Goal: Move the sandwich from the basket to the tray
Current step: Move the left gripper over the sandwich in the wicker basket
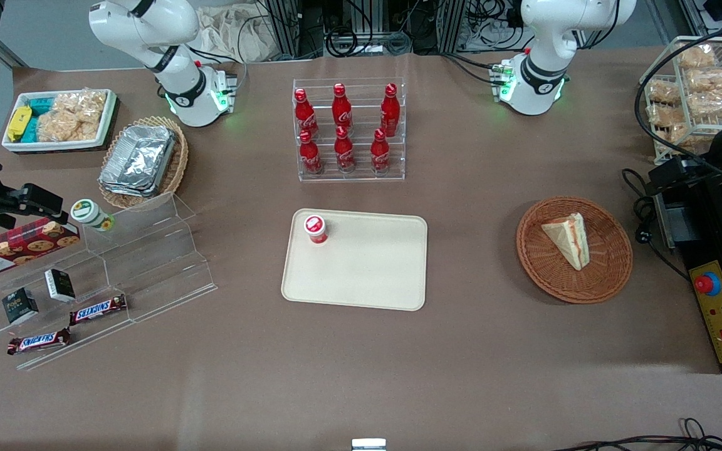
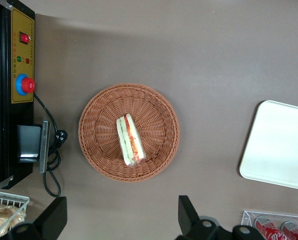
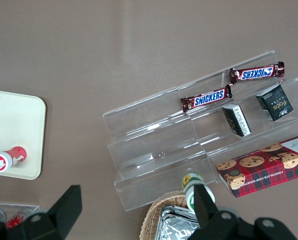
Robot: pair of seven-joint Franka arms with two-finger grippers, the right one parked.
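The sandwich [image 1: 568, 240], a pale wedge with a red and green filling stripe, lies in the round reddish-brown wicker basket [image 1: 612, 275] toward the working arm's end of the table. In the left wrist view the sandwich [image 2: 129, 141] lies in the middle of the basket [image 2: 99, 155]. My gripper [image 2: 121, 220] is open and empty, high above the bare table beside the basket, farther from the front camera than it. The cream tray [image 1: 367, 269] lies at the table's middle, with its rim in the left wrist view [image 2: 284, 145]. A small red-capped bottle [image 1: 316, 228] stands on its corner.
A clear rack of red cola bottles [image 1: 348, 131] stands farther from the front camera than the tray. A black and yellow control box [image 1: 721, 313] with its cable and a wire rack of bagged snacks [image 1: 693, 81] flank the basket. A clear stepped shelf [image 1: 116, 275] stands toward the parked arm's end.
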